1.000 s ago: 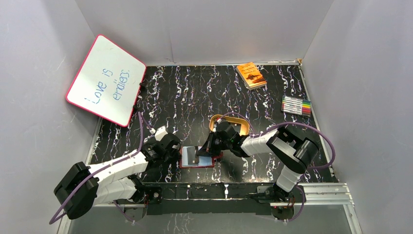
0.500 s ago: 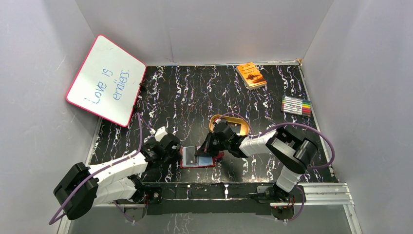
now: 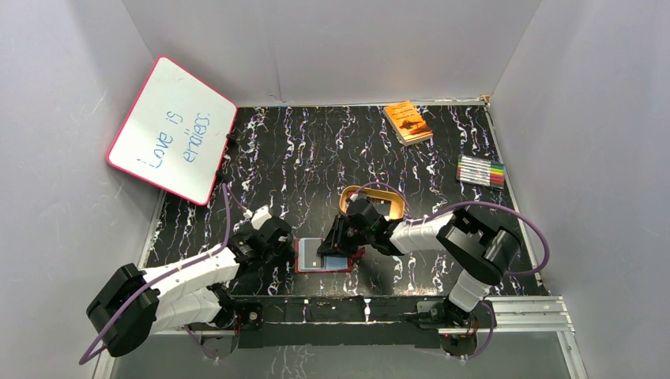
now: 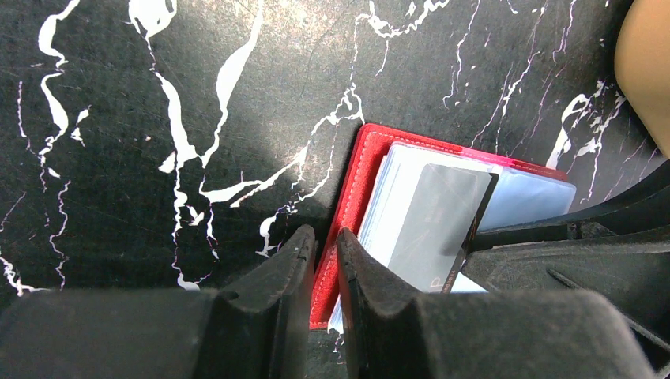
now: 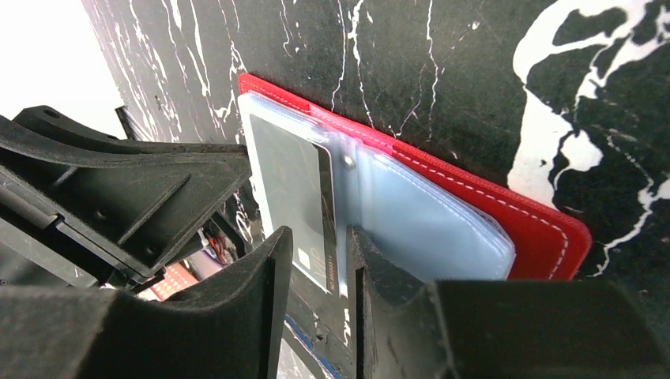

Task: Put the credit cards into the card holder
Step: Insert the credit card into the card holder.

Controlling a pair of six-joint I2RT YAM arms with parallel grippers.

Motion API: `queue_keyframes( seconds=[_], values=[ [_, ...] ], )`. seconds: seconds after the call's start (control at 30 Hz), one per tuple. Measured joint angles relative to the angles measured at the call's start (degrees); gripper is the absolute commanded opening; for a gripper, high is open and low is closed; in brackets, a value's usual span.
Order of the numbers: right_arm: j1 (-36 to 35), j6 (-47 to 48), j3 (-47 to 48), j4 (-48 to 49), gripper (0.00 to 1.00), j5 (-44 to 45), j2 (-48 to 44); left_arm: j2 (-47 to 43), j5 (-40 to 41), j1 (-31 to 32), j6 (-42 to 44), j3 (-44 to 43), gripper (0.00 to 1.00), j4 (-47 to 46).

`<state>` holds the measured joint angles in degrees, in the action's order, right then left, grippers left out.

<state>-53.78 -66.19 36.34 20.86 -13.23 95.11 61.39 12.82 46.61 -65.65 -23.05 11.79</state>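
The red card holder (image 3: 300,266) lies open on the black marbled table, its clear sleeves facing up. A dark grey credit card (image 4: 438,213) sits partly inside a sleeve, one edge sticking out toward the holder's middle. My left gripper (image 4: 325,237) is shut on the holder's red left edge (image 4: 351,189). My right gripper (image 5: 320,233) hovers over the card's (image 5: 296,189) protruding edge, its jaws apart on either side of the card's edge without pressing on it. In the top view the two grippers (image 3: 286,246) (image 3: 336,246) flank the holder.
A gold oval tray (image 3: 393,204) stands just behind the right wrist. An orange book (image 3: 408,121) lies at the back, a pack of markers (image 3: 480,170) at the right edge, and a pink-framed whiteboard (image 3: 172,129) leans at the left wall.
My right gripper has opened off the card and edged slightly right. The left gripper keeps its hold on the holder's edge.
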Motion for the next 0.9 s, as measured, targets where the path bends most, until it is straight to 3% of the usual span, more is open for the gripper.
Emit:
queue_keyframes(
  seconds=[0.7, 0.83, 0.9],
  values=[
    [-1.4, 2.4, 5.1, -5.3, 0.41, -0.2, 1.1, -0.3, -2.6, 0.0, 0.0, 0.9, 0.10, -1.6],
    [-1.5, 3.3, 6.2, -7.0, 0.42, -0.2, 1.8, -0.5, -2.5, 0.0, 0.0, 0.9, 0.12, -1.4],
    [-1.5, 3.8, 6.6, -7.8, 0.48, -0.1, 1.8, -0.8, -2.4, 0.0, 0.0, 0.9, 0.16, -0.9]
  ],
)
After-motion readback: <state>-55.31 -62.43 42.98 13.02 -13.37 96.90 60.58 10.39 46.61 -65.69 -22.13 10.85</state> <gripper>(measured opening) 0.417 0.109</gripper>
